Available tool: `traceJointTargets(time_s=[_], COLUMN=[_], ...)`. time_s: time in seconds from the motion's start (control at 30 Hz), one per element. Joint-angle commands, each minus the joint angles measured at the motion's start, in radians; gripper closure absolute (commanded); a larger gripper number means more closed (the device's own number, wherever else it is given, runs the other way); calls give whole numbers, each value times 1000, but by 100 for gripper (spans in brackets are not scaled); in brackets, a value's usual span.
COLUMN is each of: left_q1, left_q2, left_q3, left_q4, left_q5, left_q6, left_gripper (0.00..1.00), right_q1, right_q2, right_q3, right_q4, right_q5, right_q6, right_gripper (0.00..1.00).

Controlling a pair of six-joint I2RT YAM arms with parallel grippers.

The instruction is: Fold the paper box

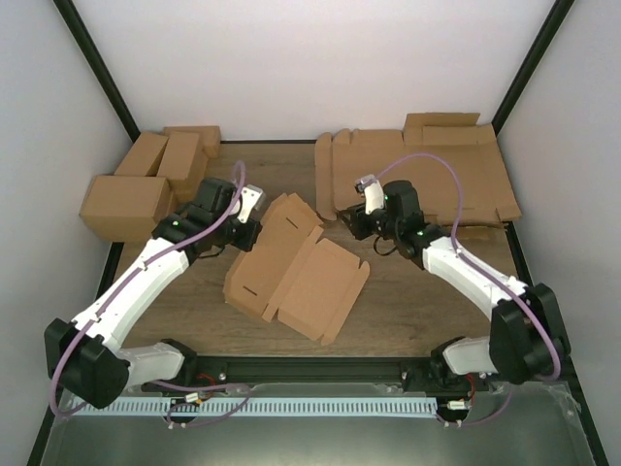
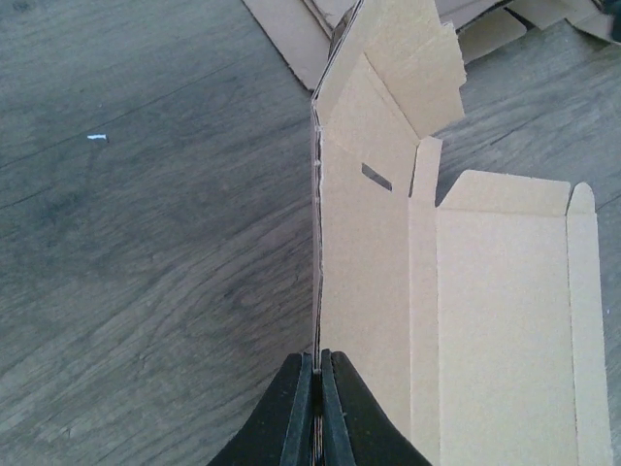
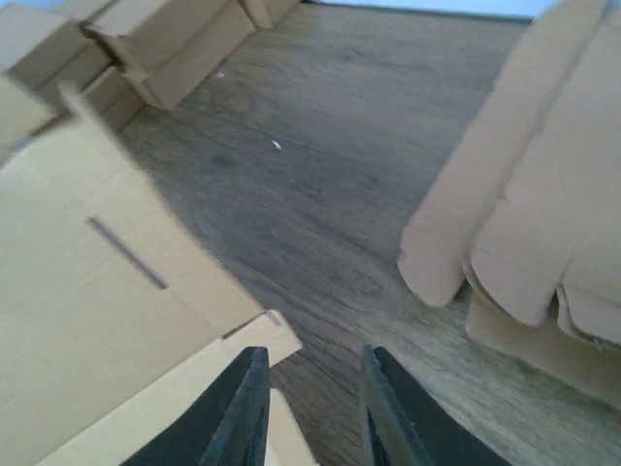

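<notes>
The paper box (image 1: 291,267) is a flat brown die-cut sheet in the middle of the table, its left panel raised. My left gripper (image 1: 250,231) is shut on the edge of that raised panel; in the left wrist view the gripper (image 2: 318,361) pinches the upright edge of the box (image 2: 369,282), with the rest lying flat to the right. My right gripper (image 1: 351,221) is open and empty, just right of the sheet's far corner. In the right wrist view the gripper (image 3: 310,361) hovers over bare wood beside the box (image 3: 87,320).
A group of finished brown boxes (image 1: 146,180) stands at the back left. A pile of flat brown sheets (image 1: 427,175) lies at the back right, also in the right wrist view (image 3: 543,223). Black frame posts rise at both back corners.
</notes>
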State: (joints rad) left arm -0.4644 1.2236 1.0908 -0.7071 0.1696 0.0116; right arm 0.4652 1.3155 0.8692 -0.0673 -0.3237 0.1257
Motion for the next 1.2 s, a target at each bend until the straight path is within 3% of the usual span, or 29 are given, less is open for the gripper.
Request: traceJointTargets(time_s=[0.0, 0.13, 0.33, 0.53, 0.9, 1.17], left_q1=[-4, -5, -6, -6, -6, -39], left_q2=[-3, -15, -35, -42, -13, 19], left_q3=[36, 31, 17, 17, 18, 42], left_q4=[-26, -20, -13, -12, -21, -40], left_q5=[7, 15, 11, 24, -4, -66], left_q6=[-3, -2, -3, -2, -38, -57], left_gripper=[96, 96, 96, 96, 96, 96], right_q1=[-35, -42, -41, -42, -37, 17], right_q2=[100, 173, 323, 484, 414, 372], right_q3=[69, 74, 108, 197, 81, -1], right_q4=[-39, 9, 62, 56, 144, 192], right_q5=[-1, -50, -152, -359, -524, -457], right_q6=[92, 125, 163, 172, 141, 167], right_gripper=[79, 99, 99, 99, 99, 99])
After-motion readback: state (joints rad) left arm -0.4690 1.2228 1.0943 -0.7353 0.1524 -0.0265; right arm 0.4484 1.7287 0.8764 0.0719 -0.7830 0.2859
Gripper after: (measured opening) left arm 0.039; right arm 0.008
